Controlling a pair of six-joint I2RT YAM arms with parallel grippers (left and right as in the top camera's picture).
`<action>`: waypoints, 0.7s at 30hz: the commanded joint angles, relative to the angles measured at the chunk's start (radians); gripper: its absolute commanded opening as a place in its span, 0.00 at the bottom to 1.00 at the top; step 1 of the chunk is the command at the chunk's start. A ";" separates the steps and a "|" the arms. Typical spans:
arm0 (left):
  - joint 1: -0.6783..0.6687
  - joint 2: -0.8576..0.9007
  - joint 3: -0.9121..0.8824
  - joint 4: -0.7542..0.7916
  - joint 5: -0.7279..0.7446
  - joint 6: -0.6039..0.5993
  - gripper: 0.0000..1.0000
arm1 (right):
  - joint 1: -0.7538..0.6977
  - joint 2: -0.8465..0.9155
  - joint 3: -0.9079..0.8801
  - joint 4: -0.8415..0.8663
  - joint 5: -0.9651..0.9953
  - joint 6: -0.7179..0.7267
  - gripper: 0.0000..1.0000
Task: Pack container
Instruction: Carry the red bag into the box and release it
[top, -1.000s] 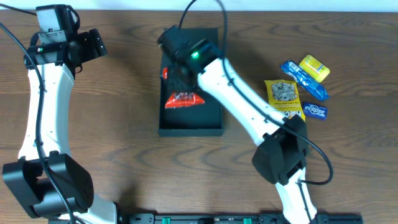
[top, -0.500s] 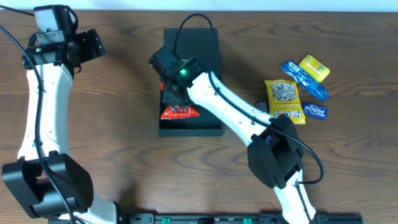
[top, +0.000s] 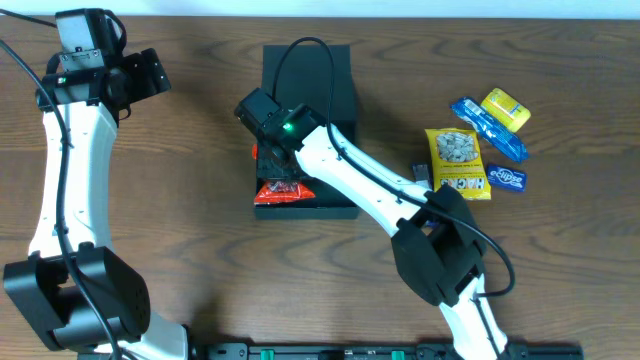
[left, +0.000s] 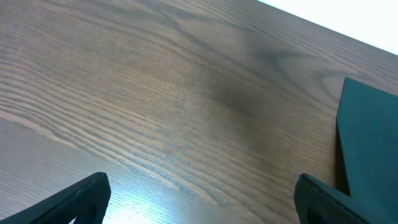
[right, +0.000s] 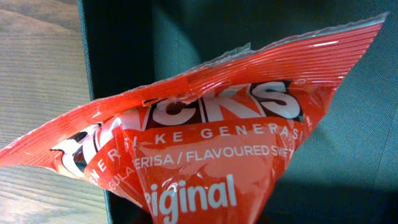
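Observation:
The container (top: 312, 75) is a dark teal-black box lying open mid-table; its floor (right: 348, 124) fills the right wrist view. A red snack packet (top: 279, 191) hangs over its near left corner, partly over the left wall. In the right wrist view this red packet (right: 211, 137) narrows to a pinched point at the bottom edge, where my right gripper's fingers are hidden behind it. My right gripper (top: 272, 152) is shut on it. My left gripper (top: 150, 72) stands far left, open and empty over bare wood (left: 202, 199), with the container's edge (left: 370, 137) to its right.
Right of the container lie loose snacks: a yellow packet (top: 456, 160), a long blue packet (top: 488, 128), a small yellow packet (top: 506, 108) and a small blue one (top: 506, 178). The right arm's white link (top: 360, 185) crosses the container's near right corner.
My right gripper has carried the red packet toward the near left corner of the container. The left arm has not moved.

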 joint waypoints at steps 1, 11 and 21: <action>0.004 0.012 0.009 -0.003 0.005 0.007 0.95 | 0.016 -0.011 -0.005 0.003 0.013 0.006 0.49; 0.004 0.012 0.009 -0.003 0.005 0.007 0.95 | -0.002 -0.043 -0.001 0.009 0.010 -0.039 0.93; 0.004 0.012 0.009 -0.002 0.005 0.007 0.95 | -0.042 -0.156 -0.001 0.005 0.025 -0.146 0.01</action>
